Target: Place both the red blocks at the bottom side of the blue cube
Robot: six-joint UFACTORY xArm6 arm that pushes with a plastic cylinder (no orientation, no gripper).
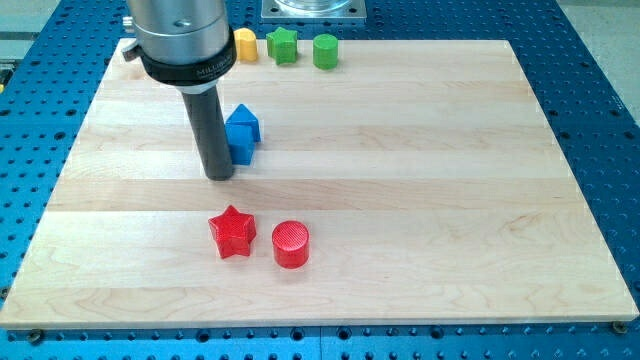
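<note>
A blue cube (243, 131) sits on the wooden board at the upper left of centre. My tip (219, 176) is just to the left of and slightly below the cube, close to it or touching its left side. A red star block (232, 232) lies below the cube, near the board's lower middle-left. A red cylinder (291, 244) stands just to the right of the star, a small gap between them. Both red blocks are well below my tip.
At the board's top edge stand a yellow block (245, 45), a green star-like block (283, 45) and a green cylinder (325, 50). The board (450, 200) lies on a blue perforated table. The arm's grey housing (180, 40) hides part of the board's top edge, just right of the top left corner.
</note>
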